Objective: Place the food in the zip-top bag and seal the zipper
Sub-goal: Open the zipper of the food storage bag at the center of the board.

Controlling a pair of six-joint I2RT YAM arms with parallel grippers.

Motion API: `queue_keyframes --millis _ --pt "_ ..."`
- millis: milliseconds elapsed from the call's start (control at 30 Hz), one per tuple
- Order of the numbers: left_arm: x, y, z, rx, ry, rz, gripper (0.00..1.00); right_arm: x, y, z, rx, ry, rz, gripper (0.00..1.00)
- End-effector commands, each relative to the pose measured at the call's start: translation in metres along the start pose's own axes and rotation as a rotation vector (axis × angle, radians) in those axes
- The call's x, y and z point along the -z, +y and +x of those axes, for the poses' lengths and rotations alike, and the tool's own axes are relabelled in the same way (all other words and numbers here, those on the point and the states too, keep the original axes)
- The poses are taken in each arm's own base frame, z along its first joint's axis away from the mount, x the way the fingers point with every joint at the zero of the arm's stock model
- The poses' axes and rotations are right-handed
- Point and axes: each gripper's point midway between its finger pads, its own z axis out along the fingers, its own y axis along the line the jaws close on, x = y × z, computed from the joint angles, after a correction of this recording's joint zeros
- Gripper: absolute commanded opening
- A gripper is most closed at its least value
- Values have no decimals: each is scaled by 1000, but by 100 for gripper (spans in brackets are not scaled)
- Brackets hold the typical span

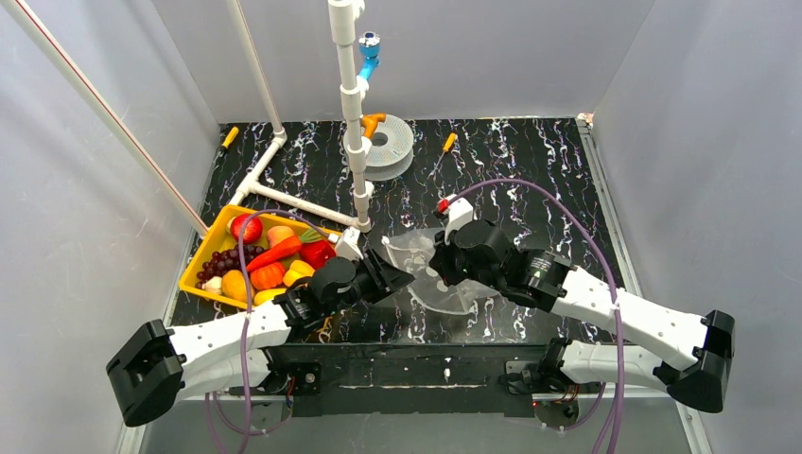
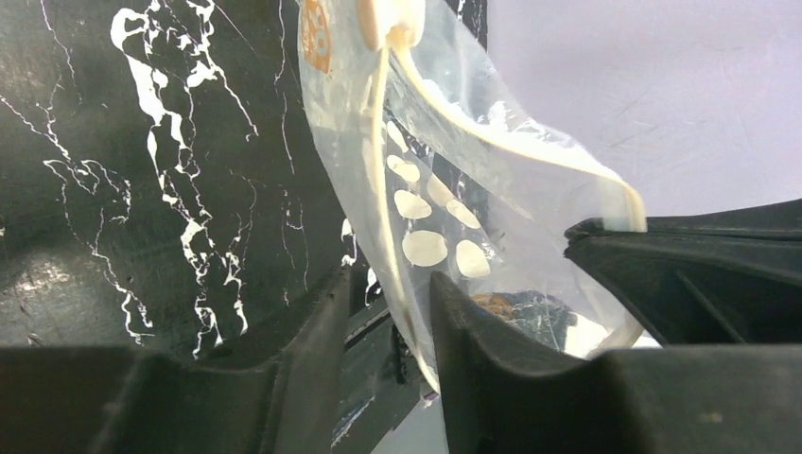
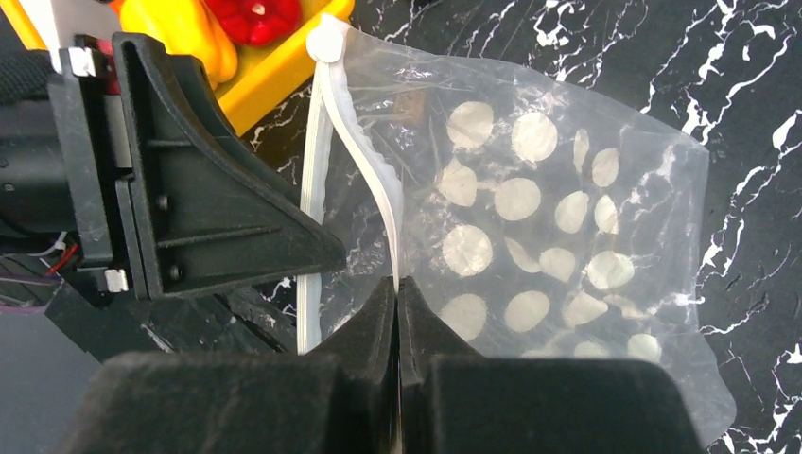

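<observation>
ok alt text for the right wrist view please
The right gripper is shut on the whitish zipper strip of a clear, white-dotted plastic bag over a black marbled table. The black left gripper is at the bag's mouth.

No lettering, brand, number or sign can be read in any of the three views. The one printed mark is a small orange patch [image 2: 316, 38] on the zip-top bag [image 2: 492, 180], just beside the upper end of the zipper [image 2: 381, 189] as the left wrist camera sees it. Pale characters stand on the patch, but they are too blurred to make out.
</observation>
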Motion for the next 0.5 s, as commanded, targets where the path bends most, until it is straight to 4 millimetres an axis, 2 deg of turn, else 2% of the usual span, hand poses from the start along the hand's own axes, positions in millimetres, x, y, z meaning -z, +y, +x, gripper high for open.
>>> queue_keyframes --millis 0,100,167,200,267,467 --pt "0 -22 -10 -53 -41 56 28 6 6 -14 20 -16 -19 5" --pt "4 -27 -11 -103 -39 56 9 7 -4 -15 35 6 57 9" --pt "8 -31 -13 -143 -42 38 0 8 -10 -11 70 54 106 20" --pt "9 -32 -14 -155 -44 30 0 9 -11 -11 91 65 115 28" --pt "12 -36 -16 -158 -53 43 0 10 -12 -12 138 82 138 37" --pt "14 -49 -14 -143 -43 100 0 10 -15 -16 253 125 230 57"
